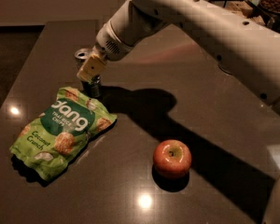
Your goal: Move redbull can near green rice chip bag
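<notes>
The redbull can (94, 86) stands upright on the dark table (214, 111), its base just behind the top edge of the green rice chip bag (63, 129). The can's shiny top shows at the upper left of my gripper (89, 68). The gripper is opening around the can's middle, and one beige finger pad (91, 67) covers the can's front. The bag lies flat at the front left, with its white lettering facing up.
A red apple (172, 158) sits at the front centre-right, well apart from the bag. My white arm (200, 22) reaches in from the upper right and casts a broad shadow across the table. Dark objects stand at the far right corner.
</notes>
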Robot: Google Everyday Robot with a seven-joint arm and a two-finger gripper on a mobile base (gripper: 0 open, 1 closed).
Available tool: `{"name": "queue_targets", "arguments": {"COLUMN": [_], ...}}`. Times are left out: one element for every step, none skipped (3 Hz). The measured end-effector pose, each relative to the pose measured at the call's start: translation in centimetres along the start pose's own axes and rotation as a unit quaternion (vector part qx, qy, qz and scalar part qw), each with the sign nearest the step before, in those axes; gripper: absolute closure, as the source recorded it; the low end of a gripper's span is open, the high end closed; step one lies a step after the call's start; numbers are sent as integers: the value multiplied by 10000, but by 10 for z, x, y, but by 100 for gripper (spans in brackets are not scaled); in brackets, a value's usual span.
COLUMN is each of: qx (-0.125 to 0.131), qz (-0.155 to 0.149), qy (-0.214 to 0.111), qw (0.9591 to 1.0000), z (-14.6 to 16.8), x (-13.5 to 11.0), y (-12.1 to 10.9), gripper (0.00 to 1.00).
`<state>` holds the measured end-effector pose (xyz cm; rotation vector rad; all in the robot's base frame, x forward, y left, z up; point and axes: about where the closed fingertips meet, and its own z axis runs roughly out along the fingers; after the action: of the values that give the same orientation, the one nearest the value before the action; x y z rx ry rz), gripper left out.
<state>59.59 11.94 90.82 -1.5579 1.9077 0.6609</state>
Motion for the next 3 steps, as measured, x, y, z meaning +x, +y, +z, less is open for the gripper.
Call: {"name": "queue_targets", "arguments": {"qx": [-7, -24, -34], "qz": [-5, -13, -18], "qy": [5, 11, 14], "qw": [10000, 10000, 10000], "z": [2, 3, 4], "x": [-1, -2, -2], "y": [0, 1, 2], "gripper": [28, 4, 0]}}
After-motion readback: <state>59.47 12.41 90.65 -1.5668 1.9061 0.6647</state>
